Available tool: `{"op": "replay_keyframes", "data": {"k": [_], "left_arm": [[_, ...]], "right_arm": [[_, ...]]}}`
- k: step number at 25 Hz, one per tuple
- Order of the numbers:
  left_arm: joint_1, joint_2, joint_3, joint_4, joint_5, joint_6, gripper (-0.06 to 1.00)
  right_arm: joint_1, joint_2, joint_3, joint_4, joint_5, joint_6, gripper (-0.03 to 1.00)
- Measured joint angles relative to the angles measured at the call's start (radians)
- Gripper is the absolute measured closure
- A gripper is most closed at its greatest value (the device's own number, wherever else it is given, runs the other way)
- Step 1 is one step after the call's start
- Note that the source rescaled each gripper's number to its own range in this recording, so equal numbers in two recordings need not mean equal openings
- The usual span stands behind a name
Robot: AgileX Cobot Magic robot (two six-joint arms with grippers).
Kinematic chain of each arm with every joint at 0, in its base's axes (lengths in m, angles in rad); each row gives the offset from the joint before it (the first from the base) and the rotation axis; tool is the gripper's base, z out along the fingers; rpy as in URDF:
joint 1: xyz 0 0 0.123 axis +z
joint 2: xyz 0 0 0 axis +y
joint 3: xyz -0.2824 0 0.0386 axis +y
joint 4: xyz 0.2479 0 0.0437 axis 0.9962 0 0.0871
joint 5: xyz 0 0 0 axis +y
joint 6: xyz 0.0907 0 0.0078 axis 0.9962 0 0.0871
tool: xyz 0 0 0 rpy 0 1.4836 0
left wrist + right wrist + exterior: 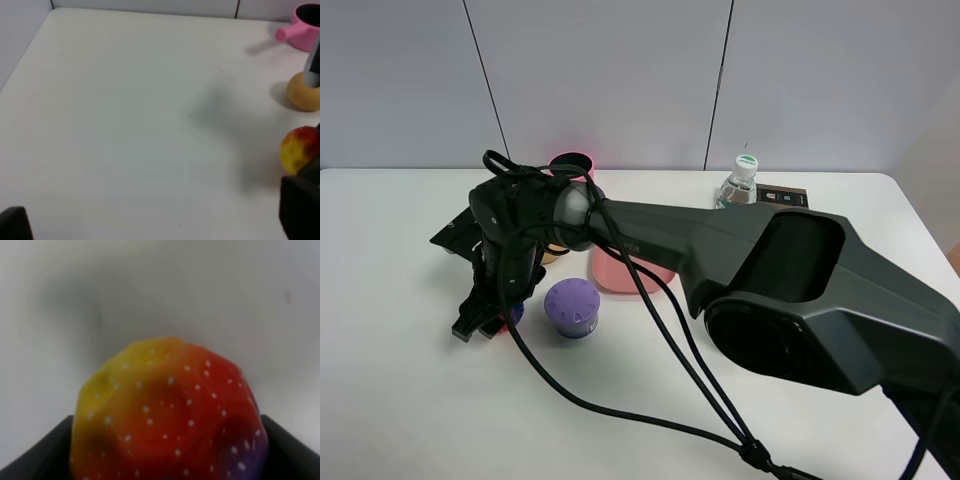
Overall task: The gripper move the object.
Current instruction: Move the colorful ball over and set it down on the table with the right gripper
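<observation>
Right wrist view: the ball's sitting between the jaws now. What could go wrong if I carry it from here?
1. The rainbow ball is rounded and dimpled, and the jaws of the gripper seem to meet it only low on its sides, so it may squirt out while carried.
2. The purple jar sits close beside the gripper, with the tan egg near the ball; a sideways sweep could knock either.

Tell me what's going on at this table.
The right arm stretches across to the left side of the table. Its gripper is down on the ball, with a jaw against each side. The ball seems lifted just off the table, beside a purple jar.
</observation>
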Motion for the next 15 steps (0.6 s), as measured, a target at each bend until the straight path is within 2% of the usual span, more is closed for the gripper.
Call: {"op": "replay_keyframes", "data": {"k": [15], "left_arm": [[0.0, 0.0, 0.0, 0.0, 0.0, 0.0, -0.06]], "right_arm": [[0.0, 0.008, 0.0, 0.002, -0.097, -0.044, 0.97]]}}
